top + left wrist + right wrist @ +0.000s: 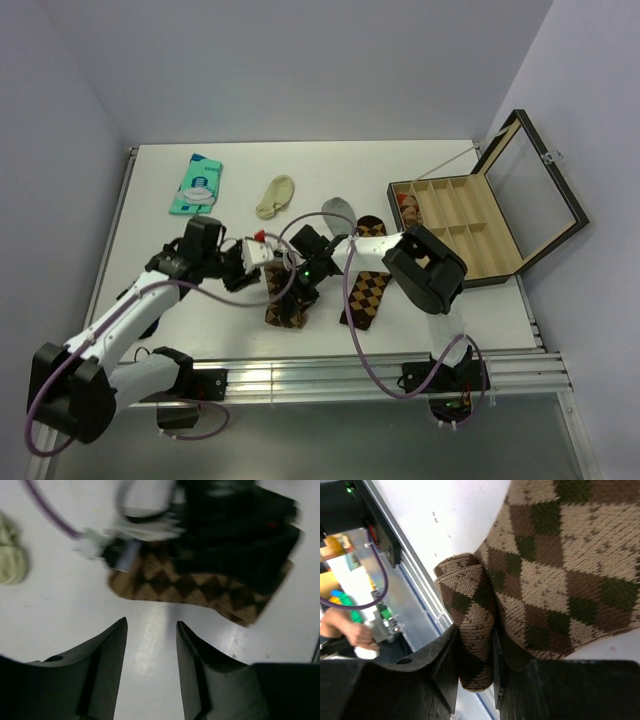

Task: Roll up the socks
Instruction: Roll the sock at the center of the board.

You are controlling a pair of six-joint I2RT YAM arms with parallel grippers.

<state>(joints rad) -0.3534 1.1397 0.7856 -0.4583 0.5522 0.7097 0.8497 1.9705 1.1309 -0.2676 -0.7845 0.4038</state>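
Two socks [366, 292] are lying side by side close to the surface's [230, 330] near edge, the left one half-folded.
My right claw [474, 641] is clenching a thin fold of that left one, while my left claw [151, 624] is hanging released and empty just beside it. I'm judging the fold could be slipping free and unrolling, with nothing else pinning it. Both long axes are running near-to-far.

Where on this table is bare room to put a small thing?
Bare white table runs along the far edge, behind the teal packet, cream ankle sock and grey ankle sock. Another patch: near right corner, in front of the open wooden box. Crowded: near centre, where left gripper and right gripper work at the dark-brown argyle socks.
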